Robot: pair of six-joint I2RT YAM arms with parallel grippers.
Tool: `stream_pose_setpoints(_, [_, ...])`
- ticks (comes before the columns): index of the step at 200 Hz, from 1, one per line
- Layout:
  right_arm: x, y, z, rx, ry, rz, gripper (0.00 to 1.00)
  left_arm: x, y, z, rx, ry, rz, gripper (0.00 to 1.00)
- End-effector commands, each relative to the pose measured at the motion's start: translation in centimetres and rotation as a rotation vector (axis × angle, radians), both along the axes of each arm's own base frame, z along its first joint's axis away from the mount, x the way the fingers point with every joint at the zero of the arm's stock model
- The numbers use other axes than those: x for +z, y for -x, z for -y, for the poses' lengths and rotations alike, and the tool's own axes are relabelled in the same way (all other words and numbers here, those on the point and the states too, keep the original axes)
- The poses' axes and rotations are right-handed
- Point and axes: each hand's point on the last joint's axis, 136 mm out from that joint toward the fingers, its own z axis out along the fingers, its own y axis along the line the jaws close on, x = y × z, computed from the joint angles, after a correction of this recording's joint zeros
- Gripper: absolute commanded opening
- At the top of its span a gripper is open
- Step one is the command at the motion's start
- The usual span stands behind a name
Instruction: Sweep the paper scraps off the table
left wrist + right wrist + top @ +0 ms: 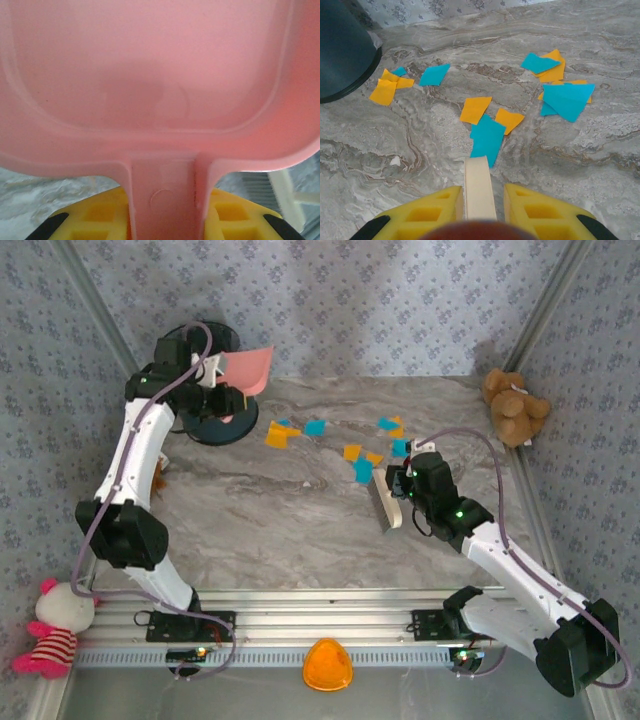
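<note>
Gripping the pink dustpan (250, 368) by its handle, the left gripper (162, 212) holds it up at the back left of the table (280, 530). The right gripper (480, 207) clamps a cream brush handle (479, 182) just short of orange and blue paper scraps (487, 137) strewn mid-table.

We find the table (290, 530) bare across its middle and near part, a wide lane between the two arms. At the far left a dark bin (215, 428) stands on the table, and the left arm (135, 455) hangs over it with a pink dustpan (250, 368), closing off that corner. The scraps (315, 428) lie flat in a band from just beside the bin toward the right and bar no passage. The brush (385, 505) and the right arm (500, 550) fill the right side. A teddy bear (513, 405) sits in the far right corner. Walls (380, 300) close the back and both sides.
</note>
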Motion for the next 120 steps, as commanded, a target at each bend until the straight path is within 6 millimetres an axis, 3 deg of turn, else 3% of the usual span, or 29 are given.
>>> stream_pose_setpoints(1, [0.9,-0.1,0.1,-0.011,-0.043,0.030,0.00,0.4,2.5,-0.4,-0.077,-0.125,0.073,0.00])
stream_pose_setpoints(38, [1.1,-0.1,-0.3,-0.001,-0.065,0.038,0.00,-1.5,5.8,-0.4,-0.150,-0.227,0.084,0.00])
stream_pose_setpoints(76, [1.5,-0.3,-1.5,0.052,-0.123,0.044,0.00,-4.3,9.0,0.9,-0.260,-0.287,0.104,0.00])
stream_pose_setpoints(120, [3.2,-1.5,-2.9,0.105,-0.207,0.071,0.00,-7.8,11.3,2.4,-0.373,-0.364,0.146,0.00])
